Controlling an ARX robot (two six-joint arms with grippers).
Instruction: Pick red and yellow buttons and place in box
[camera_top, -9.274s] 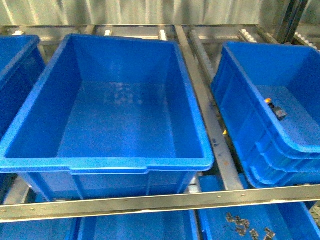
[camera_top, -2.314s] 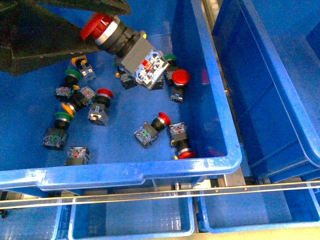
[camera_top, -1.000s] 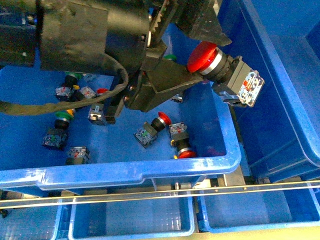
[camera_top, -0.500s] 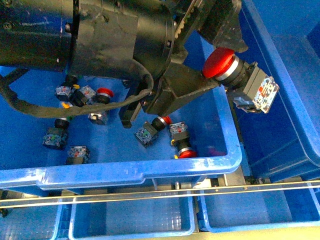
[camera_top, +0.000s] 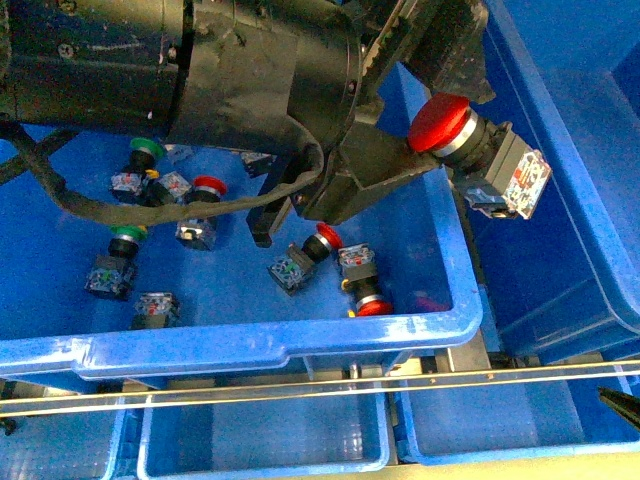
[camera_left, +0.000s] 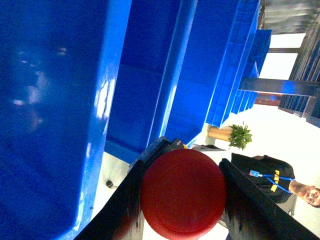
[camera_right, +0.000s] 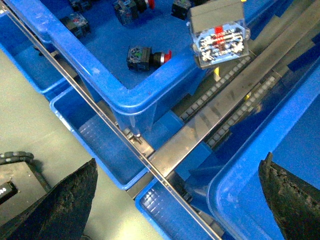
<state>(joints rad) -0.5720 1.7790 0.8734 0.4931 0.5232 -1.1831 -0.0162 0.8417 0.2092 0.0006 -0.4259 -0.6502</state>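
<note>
Now, left hand (camera_top: 450, 135) clamping red button (camera_top: 478, 150) near box (camera_top: 550, 280), right hand (camera_right: 177, 200) spread apart.

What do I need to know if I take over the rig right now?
Left gripper: shut on a red button, held in the air just past the bin's right wall, on the side of the box; not released.
Right gripper: open, empty.
Done: cannot tell, since most of the box floor is out of view.
Left: drop this one into the box. At least three loose red buttons lie in the bin. No yellow cap is clearly visible, but the arm hides part of the bin. The green buttons stay where they are.
</note>
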